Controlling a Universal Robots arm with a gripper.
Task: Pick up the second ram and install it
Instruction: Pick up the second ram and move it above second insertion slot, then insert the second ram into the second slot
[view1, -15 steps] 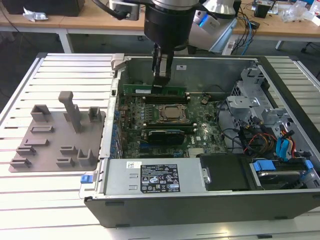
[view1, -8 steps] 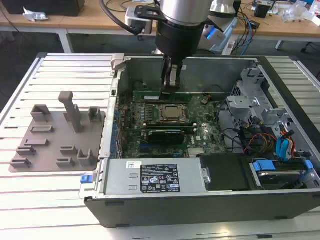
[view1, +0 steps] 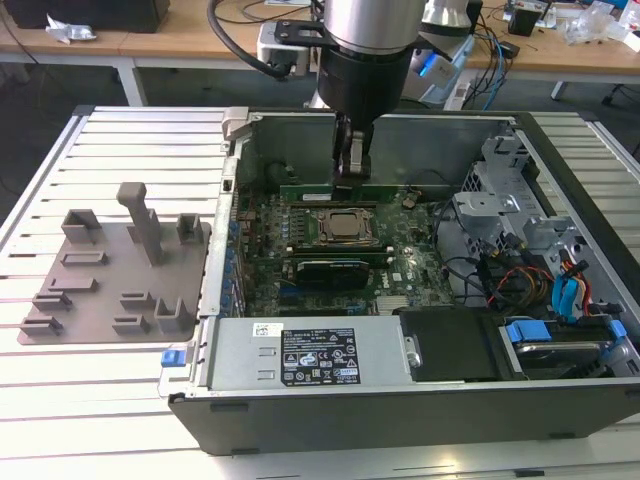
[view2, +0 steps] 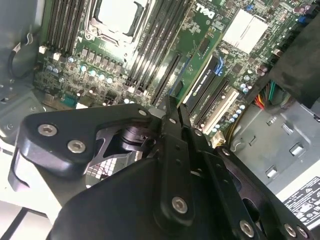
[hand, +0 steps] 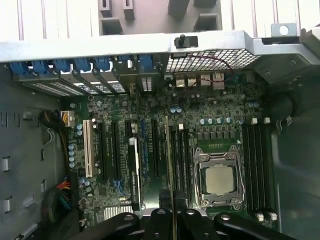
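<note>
green board, thin as a card when seen edge-on: that is the second ram (view1: 310, 189), and you have it in the gripper (view1: 350, 172), inside the open computer case (view1: 560, 135). in the exterior view the stick hangs level under the arm, close by the processor socket (view1: 345, 228), with the jaws pinched onto its two flat faces near the middle of its length. in the first wrist view the second ram (hand: 172, 150) shows as a fine line running out from the gripper (hand: 173, 216), parallel with the long black memory sockets (hand: 182, 160) that lie beside the processor socket (hand: 220, 180). you cannot tell from these views whether its lower edge already sits in a socket or hangs just above one

treat it as light and stiff along its length, but brittle. it is a thin board with small chips on its faces and bare contacts along one long edge, so it will not bend kindly, and a skewed push could crack it or scuff the contacts. the mid-length hold on the flat faces looks right to me: it keeps the stick balanced and leaves both ends and the contact edge free
</note>
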